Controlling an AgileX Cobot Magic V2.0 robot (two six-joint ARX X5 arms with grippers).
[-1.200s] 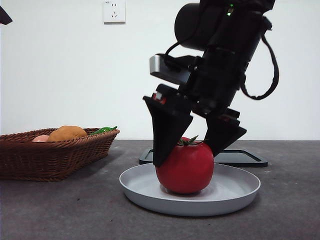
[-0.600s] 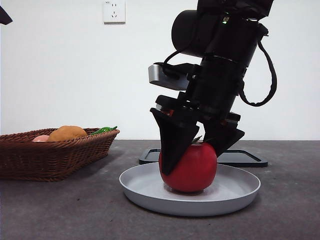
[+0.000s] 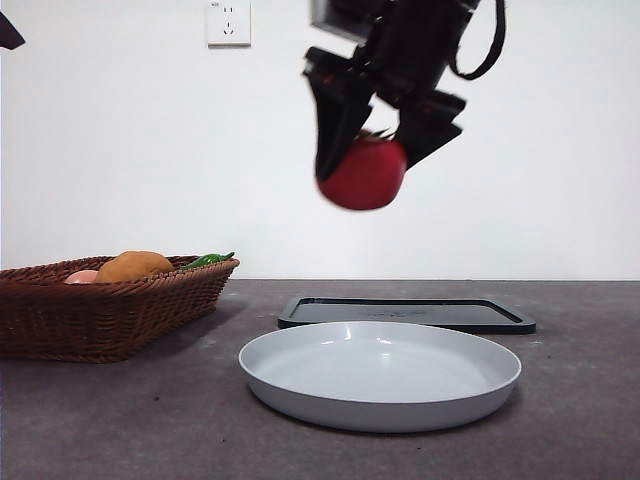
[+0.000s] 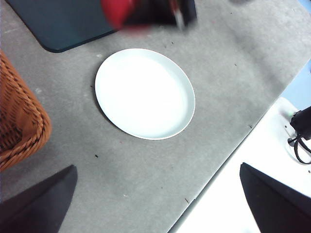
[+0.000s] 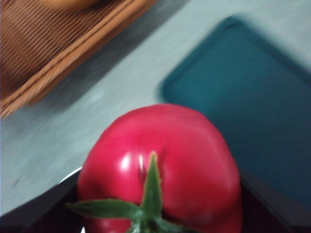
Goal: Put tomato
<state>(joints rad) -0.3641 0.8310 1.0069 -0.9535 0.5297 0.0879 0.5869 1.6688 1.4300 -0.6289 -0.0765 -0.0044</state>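
Front view: the right gripper (image 3: 380, 135) has its jaws clamped on the tomato (image 3: 362, 174), high in the air above the plate (image 3: 380, 375), basket (image 3: 110, 300) well off to one side

Left wrist: left gripper (image 4: 160, 204) is wide open and holds nothing, waiting near the plate (image 4: 145, 93)

Right wrist: tomato (image 5: 160, 165) sits between the jaws, stem toward the camera, so the right arm is the one to place it

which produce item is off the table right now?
The tomato, clamped in the right gripper high above the grey plate; the others sit in the wicker basket.

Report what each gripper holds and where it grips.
Right gripper holds the tomato by its sides, jaws flanking the stem end. Left gripper holds nothing.
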